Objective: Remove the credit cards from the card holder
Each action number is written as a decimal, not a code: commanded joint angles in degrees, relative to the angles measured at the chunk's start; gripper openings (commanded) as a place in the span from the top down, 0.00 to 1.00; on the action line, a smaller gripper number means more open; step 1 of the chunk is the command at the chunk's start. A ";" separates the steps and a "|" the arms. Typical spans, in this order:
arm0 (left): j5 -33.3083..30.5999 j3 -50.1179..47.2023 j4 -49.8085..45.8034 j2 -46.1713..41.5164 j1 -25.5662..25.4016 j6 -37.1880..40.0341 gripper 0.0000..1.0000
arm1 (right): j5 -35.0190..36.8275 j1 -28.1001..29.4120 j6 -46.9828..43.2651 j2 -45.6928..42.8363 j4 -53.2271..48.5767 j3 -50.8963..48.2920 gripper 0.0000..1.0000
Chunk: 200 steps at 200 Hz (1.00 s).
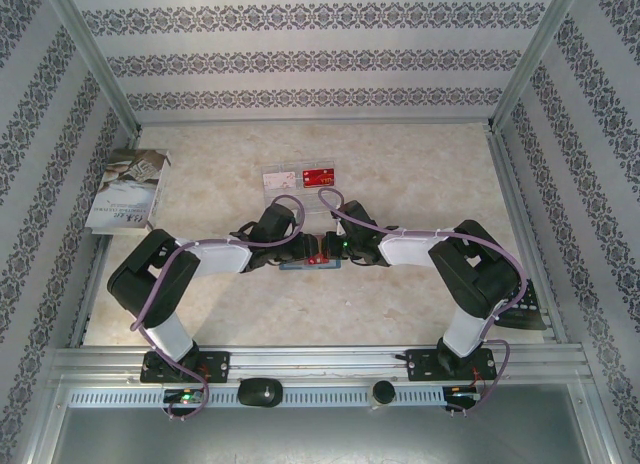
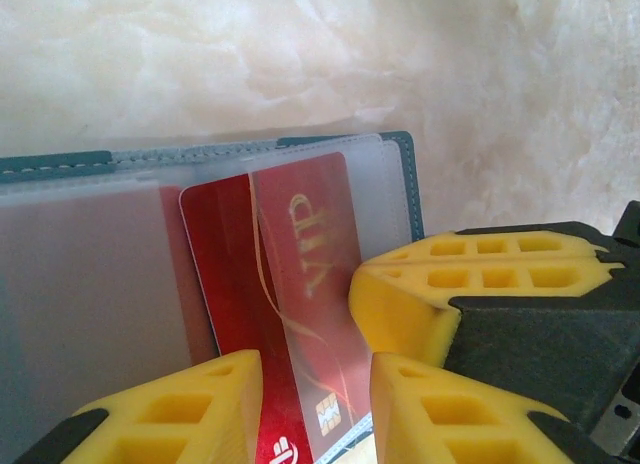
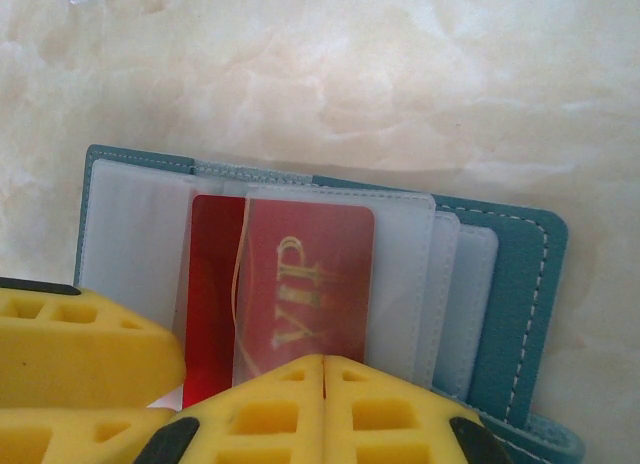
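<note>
Atop the card holder (image 3: 520,284), right gripper (image 3: 322,404) sits clenched, left gripper (image 2: 315,379) parted, perhaps touching credit card (image 2: 290,254).

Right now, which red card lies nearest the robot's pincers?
The red card with gold VIP lettering, in the teal card holder's frosted sleeve, between the left gripper's fingers. The other red card lies farther back on the table.

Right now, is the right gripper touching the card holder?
Touching: the left wrist view shows the shut right gripper resting on the card holder, on its clear sleeve.
</note>
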 commanded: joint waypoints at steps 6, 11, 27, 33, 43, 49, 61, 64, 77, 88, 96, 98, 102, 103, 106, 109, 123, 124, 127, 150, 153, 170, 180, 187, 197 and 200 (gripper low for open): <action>-1.38 0.71 -2.60 -0.38 -0.37 0.05 0.66 | 1.73 -0.76 0.74 1.46 -1.57 -1.43 1.00; -1.30 0.74 -2.76 -0.11 -0.32 -0.04 0.67 | 1.76 -0.76 0.74 1.46 -1.56 -1.43 1.00; -1.16 0.92 -3.07 0.59 -0.16 -0.55 0.70 | 1.73 -0.77 0.83 1.45 -1.55 -1.52 1.00; -1.49 0.80 -3.36 0.53 -0.08 -0.69 0.70 | 1.66 -0.90 0.83 1.44 -1.56 -1.48 1.00; -2.11 0.63 -4.02 0.24 0.02 -0.88 0.70 | 1.50 -0.87 0.91 1.38 -1.48 -1.52 1.00; -2.26 0.49 -4.19 0.04 0.18 -0.69 0.70 | 1.50 -0.88 0.91 1.38 -1.47 -1.52 1.00; -2.30 0.64 -4.80 -0.05 0.28 -0.39 0.70 | 1.37 -1.01 0.91 1.30 -1.55 -1.43 1.00; -2.36 0.68 -5.03 -0.01 0.29 -0.43 0.70 | 1.34 -0.96 0.96 1.29 -1.49 -1.48 1.00; -2.23 0.72 -5.11 0.21 0.33 -0.37 0.70 | 1.25 -1.03 0.92 1.38 -1.46 -1.39 1.00; -2.28 0.71 -5.07 0.44 0.44 -0.42 0.70 | 1.14 -1.02 0.99 1.38 -1.31 -1.34 1.00; -2.21 0.75 -5.37 0.59 0.46 -0.38 0.70 | 1.15 -1.07 1.13 1.38 -1.29 -1.43 1.00; -2.28 0.79 -5.39 0.61 0.53 -0.38 0.70 | 1.15 -1.06 1.19 1.38 -1.23 -1.43 1.00; -2.15 0.68 -5.27 0.61 0.51 -0.42 0.70 | 1.15 -1.03 1.12 1.38 -1.16 -1.43 1.00; -2.18 0.63 -5.22 0.61 0.53 -0.40 0.70 | 1.15 -1.03 1.11 1.38 -1.23 -1.43 1.00; -2.14 0.52 -5.05 0.57 0.60 -0.49 0.70 | 1.10 -1.02 1.10 1.40 -1.25 -1.43 1.00; -2.14 0.38 -4.93 0.55 0.64 -0.56 0.70 | 1.02 -1.02 1.03 1.38 -1.21 -1.36 1.00; -2.05 0.19 -4.33 0.78 0.73 -0.78 0.70 | 0.72 -1.03 1.21 1.61 -0.97 -1.34 1.00; -1.95 0.21 -4.26 0.83 0.73 -0.76 0.70 | 0.67 -1.03 1.24 1.62 -0.96 -1.34 1.00; -1.83 0.19 -4.02 0.99 0.77 -0.75 0.70 | 0.55 -1.04 1.19 1.72 -0.94 -1.34 1.00; -1.14 0.92 -3.10 2.55 0.79 -0.91 0.72 | -0.23 -1.02 1.53 2.34 -0.46 -1.17 1.00; -1.03 1.05 -2.97 2.67 0.75 -1.02 0.72 | -0.25 -1.02 1.55 2.36 -0.49 -1.12 1.00; -0.94 1.08 -2.32 3.32 0.79 -1.25 0.72 | -0.47 -1.02 1.62 2.43 -0.43 -1.18 1.00; -0.80 0.81 -1.45 3.61 0.90 -1.64 0.73 | -0.60 -1.03 1.61 2.43 -0.42 -1.08 1.00; -0.27 0.48 -0.28 3.81 0.92 -1.97 0.73 | -0.69 -1.03 1.60 2.58 -0.42 -1.08 1.00; 0.14 -0.15 1.49 3.86 1.19 -2.83 0.73 | -0.80 -1.03 1.70 2.78 -0.50 -0.99 1.00; 0.16 -0.49 2.00 3.80 1.20 -3.10 0.73 | -0.90 -1.02 1.78 2.90 -0.47 -1.04 1.00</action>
